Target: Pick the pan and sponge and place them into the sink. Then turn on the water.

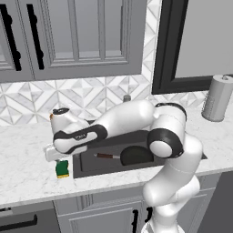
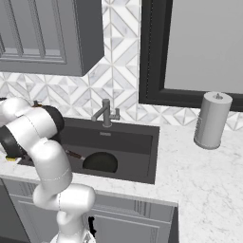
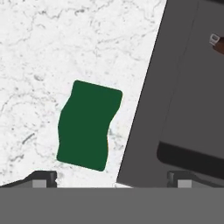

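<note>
The black pan (image 1: 136, 155) lies inside the sink (image 1: 84, 167), its reddish-brown handle (image 1: 106, 156) pointing left; the right base view has the pan (image 2: 100, 163) on the basin floor. The green sponge (image 1: 62, 169) rests on the marble counter just left of the sink. In the hand view the sponge (image 3: 87, 124) lies flat, green top up, beside the sink's dark edge (image 3: 183, 100). My gripper (image 1: 57, 159) hovers over it, open and holding nothing, with the fingertips (image 3: 43, 177) spread wider than the sponge. The grey faucet (image 2: 105, 113) stands behind the basin; the water is out of view.
A grey paper-towel roll (image 1: 217, 98) stands on the counter right of the sink, below a dark-framed window. Grey wall cabinets hang over the left counter. My own arm stretches across the sink's front and left side.
</note>
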You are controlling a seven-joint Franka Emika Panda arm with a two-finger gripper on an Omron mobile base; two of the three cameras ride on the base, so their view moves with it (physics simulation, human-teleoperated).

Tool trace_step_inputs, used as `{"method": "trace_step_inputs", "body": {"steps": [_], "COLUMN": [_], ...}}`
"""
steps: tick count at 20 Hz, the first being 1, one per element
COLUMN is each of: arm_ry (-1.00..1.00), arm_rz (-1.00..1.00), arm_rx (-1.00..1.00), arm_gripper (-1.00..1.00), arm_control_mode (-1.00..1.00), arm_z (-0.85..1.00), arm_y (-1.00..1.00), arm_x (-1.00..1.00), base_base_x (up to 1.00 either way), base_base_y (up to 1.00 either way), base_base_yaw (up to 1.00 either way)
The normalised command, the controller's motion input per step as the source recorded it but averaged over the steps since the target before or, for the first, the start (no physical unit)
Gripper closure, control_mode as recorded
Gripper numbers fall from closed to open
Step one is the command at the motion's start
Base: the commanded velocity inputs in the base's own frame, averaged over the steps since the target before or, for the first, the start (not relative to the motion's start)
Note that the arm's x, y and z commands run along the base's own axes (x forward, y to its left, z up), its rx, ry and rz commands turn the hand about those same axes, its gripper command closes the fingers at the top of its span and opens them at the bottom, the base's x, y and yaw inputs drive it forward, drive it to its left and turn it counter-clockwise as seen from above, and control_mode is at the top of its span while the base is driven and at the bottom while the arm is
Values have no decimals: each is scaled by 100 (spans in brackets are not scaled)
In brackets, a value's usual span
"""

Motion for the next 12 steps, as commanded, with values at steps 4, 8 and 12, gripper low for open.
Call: {"method": "trace_step_inputs", "body": {"steps": [4, 8, 12], "arm_ry": [2, 3, 1], "arm_rz": [0, 0, 0], "arm_rx": [0, 0, 0], "arm_gripper": [-100, -100, -100], "arm_control_mode": [-100, -100, -100], "arm_z": [-20, -24, -28], "arm_y": [15, 9, 12], "arm_x": [0, 0, 0], "base_base_x": [0, 0, 0], "base_base_y": [0, 0, 0], "base_base_yaw": [0, 0, 0]}}
